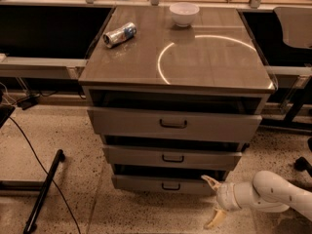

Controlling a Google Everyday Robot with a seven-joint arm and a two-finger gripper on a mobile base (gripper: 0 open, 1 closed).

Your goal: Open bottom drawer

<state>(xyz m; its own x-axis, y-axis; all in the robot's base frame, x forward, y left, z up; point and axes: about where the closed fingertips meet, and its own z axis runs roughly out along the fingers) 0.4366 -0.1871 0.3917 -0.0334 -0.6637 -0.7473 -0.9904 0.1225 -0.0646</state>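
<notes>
The bottom drawer is the lowest and narrowest grey front of the cabinet, with a small black bracket handle at its centre. It sits low near the floor, with a dark gap above it. My gripper is at the end of the white arm, which comes in from the lower right. The gripper is open: one pale finger points at the drawer's right end and the other hangs down toward the floor. It holds nothing.
Two wider grey drawers sit above. On the cabinet top lie a tipped can and a white bowl. A black stand leg and cable cross the floor at left. A chair base is at right.
</notes>
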